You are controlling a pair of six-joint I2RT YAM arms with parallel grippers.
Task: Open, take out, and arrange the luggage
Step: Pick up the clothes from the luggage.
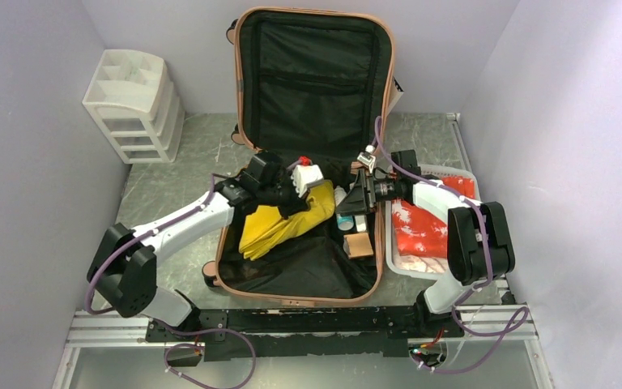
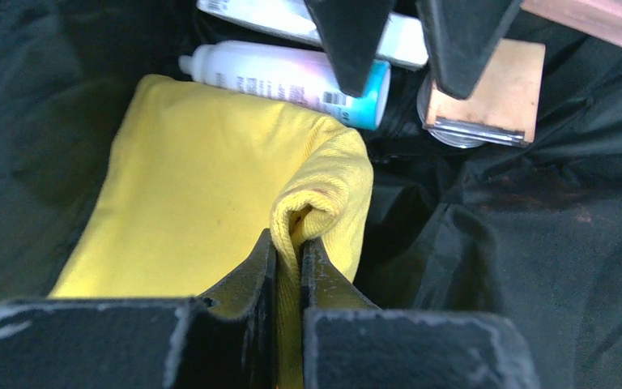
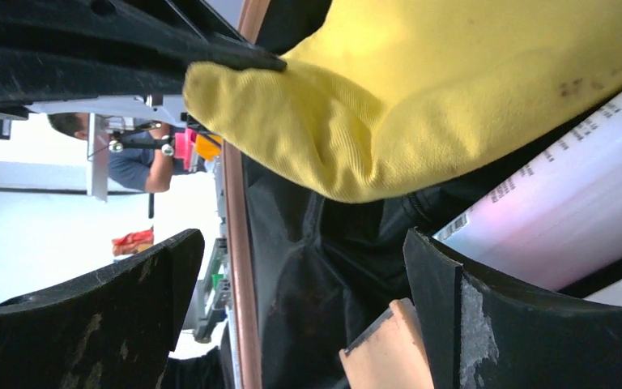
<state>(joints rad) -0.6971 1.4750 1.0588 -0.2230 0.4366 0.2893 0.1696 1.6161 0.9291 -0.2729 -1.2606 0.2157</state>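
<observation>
Grey-green marbled tabletop (image 1: 170,182), seen from above, enclosed by pale walls. At centre lies the luggage (image 1: 316,81), a salmon-pink hard-shell case: its lower half lies flat on the tabletop, its black-lined lid stands raised at 12 o'clock, and black wheels show along its 9 o'clock side. At 10 o'clock, well apart from the case, a white drawer unit (image 1: 134,105) stands in the corner. At 3 o'clock, just beside the case, a white basket (image 1: 450,171) rests on the surface. At 6 o'clock, a black mounting rail (image 1: 308,320) spans the near edge.
</observation>
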